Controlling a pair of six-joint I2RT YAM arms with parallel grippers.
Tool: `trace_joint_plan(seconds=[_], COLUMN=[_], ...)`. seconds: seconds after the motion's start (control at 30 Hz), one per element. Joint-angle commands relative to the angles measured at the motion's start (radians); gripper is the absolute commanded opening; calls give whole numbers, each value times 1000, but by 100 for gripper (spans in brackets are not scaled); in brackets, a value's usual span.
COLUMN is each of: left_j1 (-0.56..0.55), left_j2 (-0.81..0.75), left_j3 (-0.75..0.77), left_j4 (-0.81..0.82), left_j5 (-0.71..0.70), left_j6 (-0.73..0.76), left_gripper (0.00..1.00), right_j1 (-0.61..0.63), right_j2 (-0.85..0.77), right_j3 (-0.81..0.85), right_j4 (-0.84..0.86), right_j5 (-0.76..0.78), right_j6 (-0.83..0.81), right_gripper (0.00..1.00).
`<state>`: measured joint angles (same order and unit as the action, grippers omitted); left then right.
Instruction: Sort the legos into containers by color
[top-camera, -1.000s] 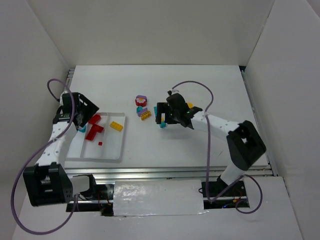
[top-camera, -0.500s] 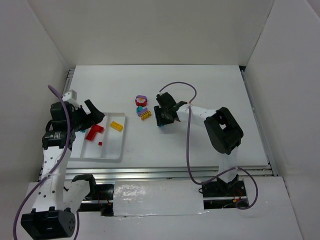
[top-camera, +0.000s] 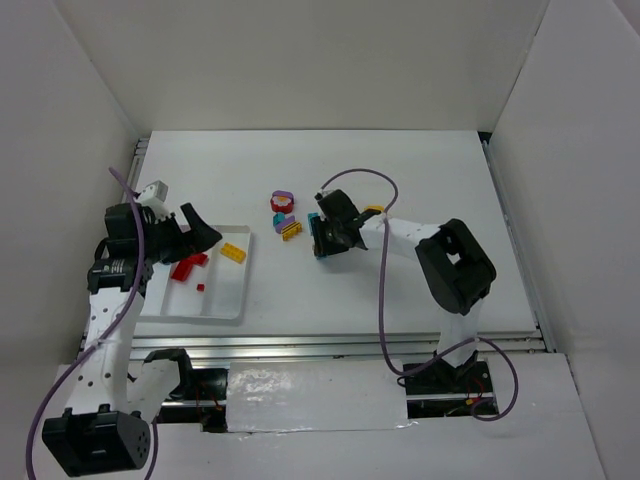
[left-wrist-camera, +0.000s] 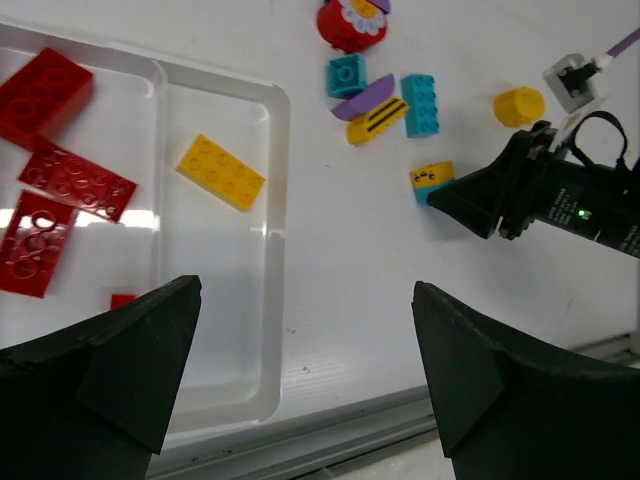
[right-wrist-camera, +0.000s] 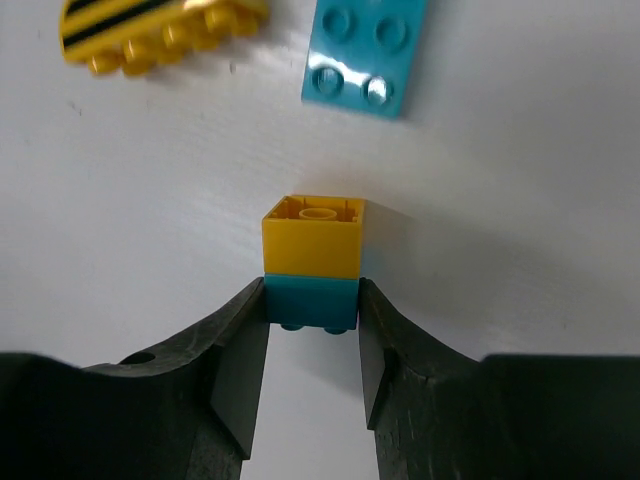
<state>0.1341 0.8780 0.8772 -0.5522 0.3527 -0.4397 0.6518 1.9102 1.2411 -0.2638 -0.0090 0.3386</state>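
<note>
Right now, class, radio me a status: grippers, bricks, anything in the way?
Left gripper open over tray. Right gripper shut on yellow-teal brick, on table. Nothing blocking.

Bright, even overhead light on the white tabletop (top-camera: 400, 290); shadows short and soft. Faint sheen on the tray (left-wrist-camera: 281, 250) (left wrist view); near jaws render dark, slightly soft.

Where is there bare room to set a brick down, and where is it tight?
Free: the far table strip behind the loose bricks; the near strip right of the tray; the tray compartment nearside of the yellow brick. Crowded: around the loose bricks, where the right tool grips the yellow-teal stack, and among the red bricks.
</note>
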Motion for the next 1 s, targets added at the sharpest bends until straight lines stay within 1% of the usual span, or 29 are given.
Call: trace_joint_plan(seconds=[0.0,0.03,0.07,0.1,0.13,0.17,0.2,0.23,0.27,0.3,0.33,0.4,0.47,0.53,0.6,0.7,0.83,0.9,0.97], left_j1=[-4,-10,-14,-30,-40,-53,-66,-102,-123,-175,-197,-246,-266,-292,-321,-364,-410,-433,-444], left_j2=[16,24,27,30,29,30,21,15,-5,-16,-28,-71,-99,-120,-123,-117,-117,-117,-119], left_j3=[-9,-14,-23,-27,-27,-30,-30,-32,-40,-43,-46,-63,-87,-110,-116,-130,-170,-175,-179], left_j4=[75,89,121,135,155,162,172,184,211,225,242,307,395,451,477,506,593,613,643], left_j5=[195,285,328,368,432,462,486,517,531,540,563,577,601,615,608,595,606,608,618], left_j6=[41,42,45,47,50,53,52,36,29,13,0,-49,-94,-160,-172,-191,-237,-249,-258], left_gripper=[99,99,99,99,99,100,99,100,100,100,100,100,99,99,98,91,89,84,82], right_j1=[3,3,3,3,3,3,5,3,6,9,15,43,64,92,111,132,134,134,134], right_j2=[-157,-192,-264,-296,-344,-361,-379,-413,-427,-459,-474,-514,-536,-560,-580,-614,-629,-628,-626], right_j3=[-103,-132,-184,-202,-216,-241,-255,-296,-313,-330,-359,-367,-358,-350,-354,-351,-350,-339,-332], right_j4=[53,98,118,155,173,193,259,329,386,494,550,609,610,617,662,681,701,684,658], right_j5=[-116,-229,-302,-377,-543,-628,-707,-841,-892,-937,-985,-1000,-1007,-1010,-1023,-1025,-1026,-1016,-1005], right_j6=[0,3,8,20,30,45,92,130,211,253,292,342,344,346,364,372,384,381,367], right_gripper=[0,0,0,0,0,0,0,0,0,0,0,0,0,0,0,0,0,0,0])
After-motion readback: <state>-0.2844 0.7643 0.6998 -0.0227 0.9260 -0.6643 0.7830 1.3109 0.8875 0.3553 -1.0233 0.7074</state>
